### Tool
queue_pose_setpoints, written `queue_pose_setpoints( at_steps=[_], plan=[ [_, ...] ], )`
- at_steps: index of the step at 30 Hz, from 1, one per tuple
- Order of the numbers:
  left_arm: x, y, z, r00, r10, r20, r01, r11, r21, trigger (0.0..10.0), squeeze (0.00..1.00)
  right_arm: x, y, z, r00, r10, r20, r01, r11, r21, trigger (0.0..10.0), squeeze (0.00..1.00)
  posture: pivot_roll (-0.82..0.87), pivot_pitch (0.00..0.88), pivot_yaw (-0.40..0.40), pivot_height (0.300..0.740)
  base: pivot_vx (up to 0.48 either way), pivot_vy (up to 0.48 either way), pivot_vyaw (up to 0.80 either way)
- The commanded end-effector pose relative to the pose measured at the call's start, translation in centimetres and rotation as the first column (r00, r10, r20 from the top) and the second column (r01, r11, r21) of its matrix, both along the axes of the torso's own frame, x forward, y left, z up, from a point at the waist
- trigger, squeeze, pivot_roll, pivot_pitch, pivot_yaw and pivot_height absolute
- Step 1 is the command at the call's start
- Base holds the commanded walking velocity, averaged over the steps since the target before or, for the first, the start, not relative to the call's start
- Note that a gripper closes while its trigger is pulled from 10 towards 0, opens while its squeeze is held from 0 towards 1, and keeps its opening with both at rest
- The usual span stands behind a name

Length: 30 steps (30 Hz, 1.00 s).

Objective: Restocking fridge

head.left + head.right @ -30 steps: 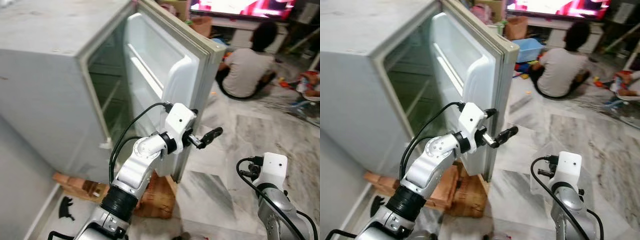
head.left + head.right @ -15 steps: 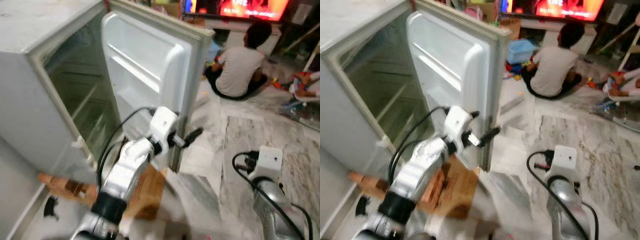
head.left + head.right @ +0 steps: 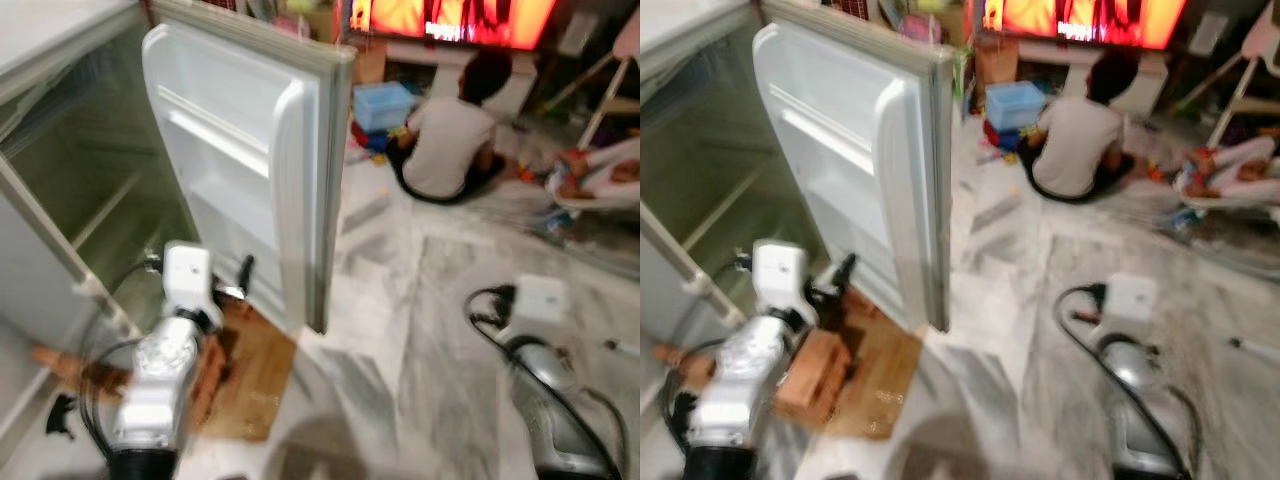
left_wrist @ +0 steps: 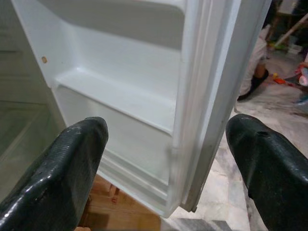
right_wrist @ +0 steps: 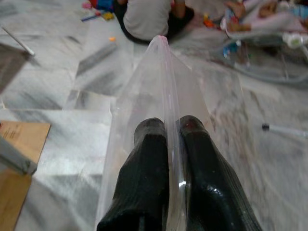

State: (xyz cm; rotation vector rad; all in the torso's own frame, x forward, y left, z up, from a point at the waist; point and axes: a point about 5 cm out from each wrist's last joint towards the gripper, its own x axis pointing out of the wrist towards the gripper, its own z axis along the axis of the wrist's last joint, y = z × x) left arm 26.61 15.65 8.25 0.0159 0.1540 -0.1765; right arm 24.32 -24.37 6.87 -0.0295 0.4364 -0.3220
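The right gripper (image 5: 168, 139) pinches a clear plastic bag (image 5: 163, 86), limp and slippery, by its top edge; the left gripper (image 4: 163, 144) gapes beside the fridge door (image 3: 250, 170).

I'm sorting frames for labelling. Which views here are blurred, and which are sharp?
Both eye views are motion-blurred: the left gripper, the fridge door and the floor smear. The left wrist view is sharp on the door, its fingers soft. The right wrist view is fairly clear: right gripper pinching a clear bag.
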Motion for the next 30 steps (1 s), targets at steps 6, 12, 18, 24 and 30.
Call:
queue_pose_setpoints(
  at_steps=[6, 12, 18, 24, 30],
  plan=[
    [-0.2, 1.2, 0.3, 0.996, 0.094, 0.002, -0.094, 0.995, 0.045, 10.0, 0.00, 1.3, 1.6, 0.7, 0.997, 0.062, 0.053, -0.064, 0.998, 0.022, 10.0, 0.00, 0.04, 0.000, -0.047, 0.740, 0.295, -0.214, 0.00],
    [-0.1, 2.3, 0.2, 0.975, 0.221, -0.031, -0.220, 0.975, 0.044, 10.0, 0.00, 1.6, 1.7, 1.2, 0.991, 0.108, 0.079, -0.107, 0.994, -0.014, 10.0, 0.00, 0.03, 0.000, -0.044, 0.740, 0.043, 0.000, 0.34],
    [0.0, 3.2, 0.2, 0.959, 0.282, -0.035, -0.280, 0.959, 0.053, 10.0, 0.00, 1.7, 2.1, 1.1, 0.990, 0.111, 0.085, -0.112, 0.994, 0.002, 10.0, 0.00, 0.03, 0.000, -0.044, 0.740, 0.000, 0.000, 0.76],
    [0.5, 3.2, 0.3, 0.952, 0.304, -0.042, -0.302, 0.952, 0.047, 10.0, 0.00, 2.0, 2.3, 1.1, 0.988, 0.118, 0.097, -0.122, 0.992, 0.028, 10.0, 0.00, 0.04, 0.000, -0.045, 0.740, 0.409, 0.000, 0.45],
    [0.9, 2.5, 0.6, 0.958, 0.286, -0.034, -0.285, 0.958, 0.039, 10.0, 0.00, 2.1, 2.4, 1.2, 0.987, 0.119, 0.110, -0.124, 0.992, 0.039, 10.0, 0.00, 0.03, 0.000, -0.043, 0.740, 0.479, 0.000, 0.00]
  ],
)
